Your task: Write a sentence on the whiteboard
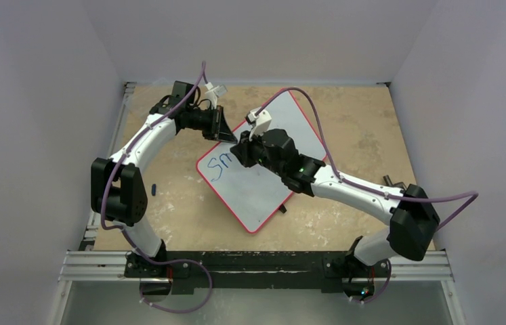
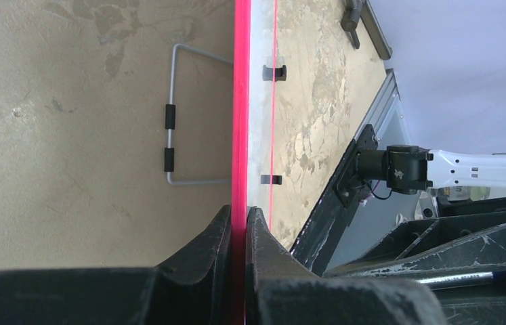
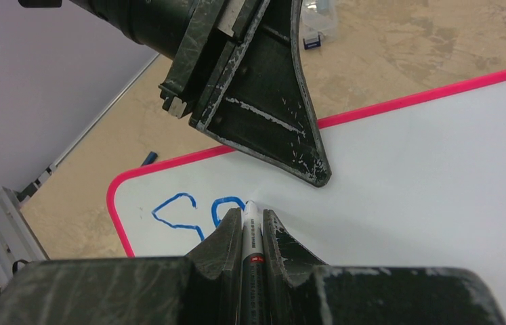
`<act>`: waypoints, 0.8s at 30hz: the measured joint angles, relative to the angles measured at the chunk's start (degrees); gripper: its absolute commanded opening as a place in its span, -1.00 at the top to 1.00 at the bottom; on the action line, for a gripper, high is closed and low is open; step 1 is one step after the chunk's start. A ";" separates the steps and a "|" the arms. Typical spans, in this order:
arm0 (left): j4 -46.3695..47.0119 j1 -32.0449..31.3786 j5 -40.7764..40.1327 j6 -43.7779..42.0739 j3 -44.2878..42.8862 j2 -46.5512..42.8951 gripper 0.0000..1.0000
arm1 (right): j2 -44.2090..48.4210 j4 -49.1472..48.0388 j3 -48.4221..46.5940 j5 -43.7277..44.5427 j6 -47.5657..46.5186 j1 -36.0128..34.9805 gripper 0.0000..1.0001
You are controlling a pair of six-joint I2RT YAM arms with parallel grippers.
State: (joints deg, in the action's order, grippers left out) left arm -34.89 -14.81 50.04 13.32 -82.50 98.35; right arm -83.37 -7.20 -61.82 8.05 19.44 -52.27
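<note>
The whiteboard [image 1: 284, 128] lies slantwise on the table, white with a red rim [image 2: 240, 101]. My left gripper [image 1: 221, 130] is shut on its far left edge, and in the left wrist view both jaws press on the rim at the left gripper [image 2: 240, 215]. My right gripper [image 3: 248, 217] is shut on a white marker [image 3: 250, 233], whose tip touches the board. The sentence [image 3: 182, 213] shows as a blue S and a rounded stroke right at the tip; from above the sentence [image 1: 221, 166] reads "Sm". My right gripper [image 1: 244, 153] hides what lies under it.
A blue cap [image 1: 153, 188] lies on the table left of the board. A clear plastic box [image 3: 318, 27] stands beyond the board's far edge. A grey wire stand [image 2: 182, 115] and black feet [image 2: 273, 71] show on the board's back. Walls close in on three sides.
</note>
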 measured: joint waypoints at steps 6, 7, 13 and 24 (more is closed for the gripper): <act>0.00 0.00 -0.04 -0.02 0.00 0.00 1.00 | -0.72 0.04 -1.31 -0.02 0.02 0.87 1.00; 0.00 0.00 -0.04 -0.02 0.00 0.00 1.00 | -0.72 0.04 -1.33 -0.02 0.04 1.05 1.00; 0.00 0.00 -0.11 -0.02 0.00 0.00 1.00 | -0.72 0.09 -1.36 -0.02 0.04 2.21 1.00; -0.04 0.00 -0.13 -0.02 0.00 0.00 1.00 | 1.49 -0.15 2.08 -0.07 0.48 3.91 1.00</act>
State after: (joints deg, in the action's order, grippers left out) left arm -34.94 -14.81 49.91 13.30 -82.50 98.35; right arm -81.89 -7.35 -59.75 7.99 19.92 -48.36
